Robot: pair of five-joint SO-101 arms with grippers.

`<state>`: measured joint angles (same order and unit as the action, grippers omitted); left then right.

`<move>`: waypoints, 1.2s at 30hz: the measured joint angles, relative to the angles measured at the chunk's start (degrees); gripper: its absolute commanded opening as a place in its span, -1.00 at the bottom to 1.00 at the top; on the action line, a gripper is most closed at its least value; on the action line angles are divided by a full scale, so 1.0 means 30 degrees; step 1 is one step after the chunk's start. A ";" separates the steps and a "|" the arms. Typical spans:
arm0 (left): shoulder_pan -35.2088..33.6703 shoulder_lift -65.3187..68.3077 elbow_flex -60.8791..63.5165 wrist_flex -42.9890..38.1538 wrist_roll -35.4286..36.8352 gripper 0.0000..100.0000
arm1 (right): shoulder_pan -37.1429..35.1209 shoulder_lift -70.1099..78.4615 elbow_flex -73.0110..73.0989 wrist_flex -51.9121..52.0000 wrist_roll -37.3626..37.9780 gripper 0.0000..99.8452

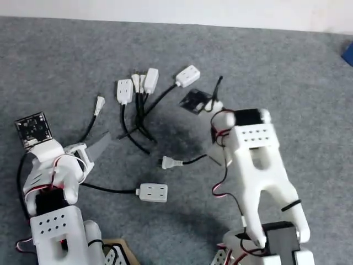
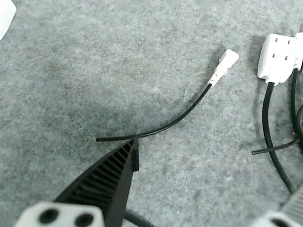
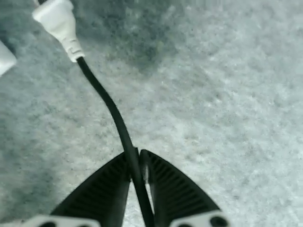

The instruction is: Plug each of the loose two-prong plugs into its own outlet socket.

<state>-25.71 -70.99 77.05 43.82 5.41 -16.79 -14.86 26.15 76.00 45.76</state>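
A loose white two-prong plug point(image 1: 168, 163) lies mid-table, its black cable running toward my right arm point(image 1: 256, 160). My right gripper point(image 3: 138, 166) is shut on that cable point(image 3: 109, 104), a little behind the plug point(image 3: 57, 21). A second loose plug point(image 1: 100, 105) lies at the left on a short black cable point(image 2: 180, 118). My left gripper point(image 1: 96, 148) is open, and its black finger point(image 2: 113, 182) rests at the cable's bare end, far from the plug point(image 2: 225, 66). White outlet sockets lie at the back point(image 1: 125, 91), point(image 1: 187, 75) and at the front point(image 1: 153, 192).
Another socket point(image 1: 150, 80) sits among bunched black cables point(image 1: 140, 124) at the back centre. A socket block point(image 2: 279, 56) lies beside the left plug. Grey carpet covers the table. A blue object point(image 1: 347, 55) pokes in at the right edge.
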 measured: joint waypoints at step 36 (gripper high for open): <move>0.0000 0.0000 0.0000 0.0000 0.0000 -0.02 | -0.5421 0.7267 0.0674 -0.7590 -0.0117 -0.57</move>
<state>-25.71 -70.99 77.05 43.82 5.41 -33.05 6.95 28.18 53.23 45.41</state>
